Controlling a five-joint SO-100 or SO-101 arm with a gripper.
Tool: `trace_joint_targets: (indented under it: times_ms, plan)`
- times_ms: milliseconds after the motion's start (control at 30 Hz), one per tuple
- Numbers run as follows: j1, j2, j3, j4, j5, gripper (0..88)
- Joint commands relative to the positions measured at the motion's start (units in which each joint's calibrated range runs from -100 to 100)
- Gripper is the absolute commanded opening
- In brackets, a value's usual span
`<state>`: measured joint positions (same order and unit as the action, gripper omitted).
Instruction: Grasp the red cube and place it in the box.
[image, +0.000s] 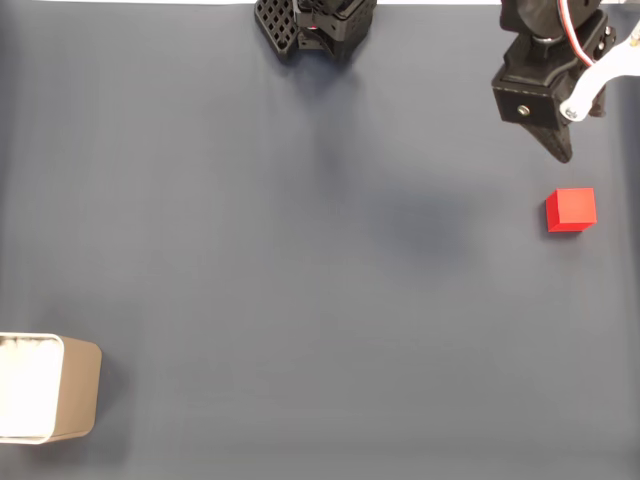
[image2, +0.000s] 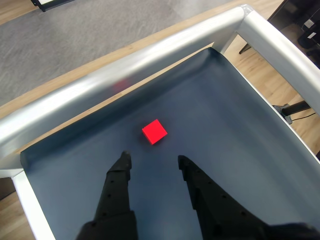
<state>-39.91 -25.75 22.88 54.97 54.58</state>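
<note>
Dark blue mat covers table. My gripper, jaws spread and empty, hovers just short of red cube. Box sits far from cube, at opposite corner. Risk I see: off-centre descent nudges cube aside.

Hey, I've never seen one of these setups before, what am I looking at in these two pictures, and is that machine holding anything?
This is a small robot arm on a table covered with a dark blue mat. One picture comes from a fixed camera looking straight down. The other comes from a camera riding on the arm's wrist, so it looks past the arm's own pincer, the two dark fingers at the bottom. In the fixed view the pincer is at the upper right. A red cube lies just beyond it on the mat, untouched. A tan box with a white inside sits at the lower left corner. The pincer is open and holds nothing.
</note>
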Motion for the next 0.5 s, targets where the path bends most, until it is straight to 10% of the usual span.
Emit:
trace_joint_targets:
  times_ms: [0, 467]
  plan:
    - [-0.57, 0.45, -0.89, -1.94, 0.1, 23.5]
    - [-0.64, 4.0, 3.04, -7.1, -0.39, 28.4]
